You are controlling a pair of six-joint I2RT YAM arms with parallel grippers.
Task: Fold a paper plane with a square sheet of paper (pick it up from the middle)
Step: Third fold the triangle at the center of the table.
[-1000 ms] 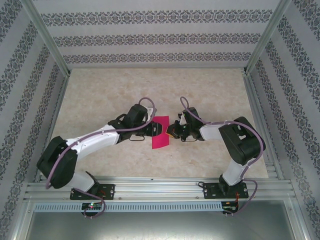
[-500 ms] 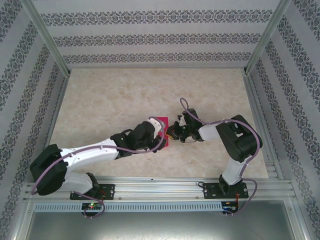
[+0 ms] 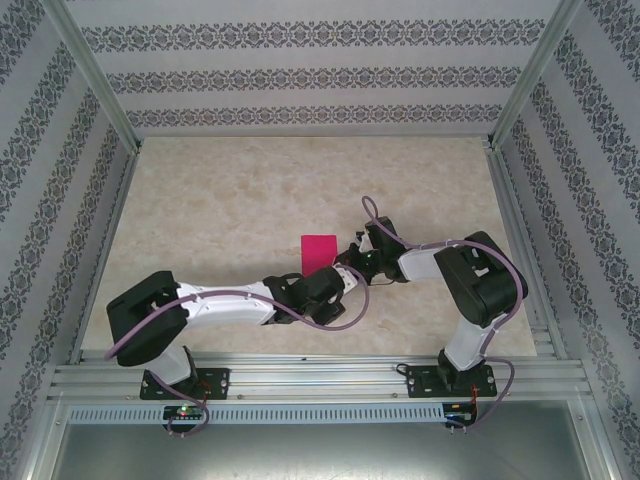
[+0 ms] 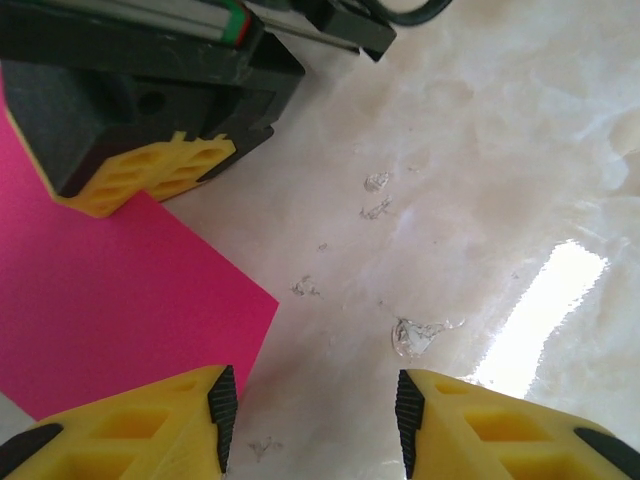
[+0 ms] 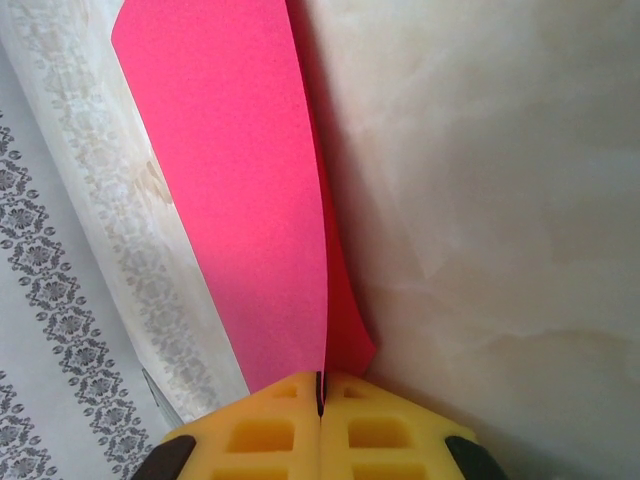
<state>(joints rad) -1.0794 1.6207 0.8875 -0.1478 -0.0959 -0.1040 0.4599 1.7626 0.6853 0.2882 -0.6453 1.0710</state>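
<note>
The square sheet of paper (image 3: pixel 318 250) is magenta-pink and doubled over into a rectangle at the middle of the table. My right gripper (image 3: pixel 345 266) is shut on its near right edge. In the right wrist view the two layers (image 5: pixel 240 170) run up from the pinched yellow fingertips (image 5: pixel 290 415). My left gripper (image 3: pixel 347 280) is open just on the near side of the right gripper. In the left wrist view its fingers (image 4: pixel 190 420) straddle bare table, with the paper's corner (image 4: pixel 110 290) beside the left one.
The marbled beige table (image 3: pixel 220 200) is walled by patterned panels (image 3: pixel 300 70) at the back and sides. An aluminium rail (image 3: pixel 320 375) runs along the near edge. The right gripper's yellow finger (image 4: pixel 150 175) rests on the paper close ahead of my left gripper.
The left arm swung from the paper's left side round its near edge to just below the right gripper, and its jaws widened. The right gripper stayed shut on the paper.
</note>
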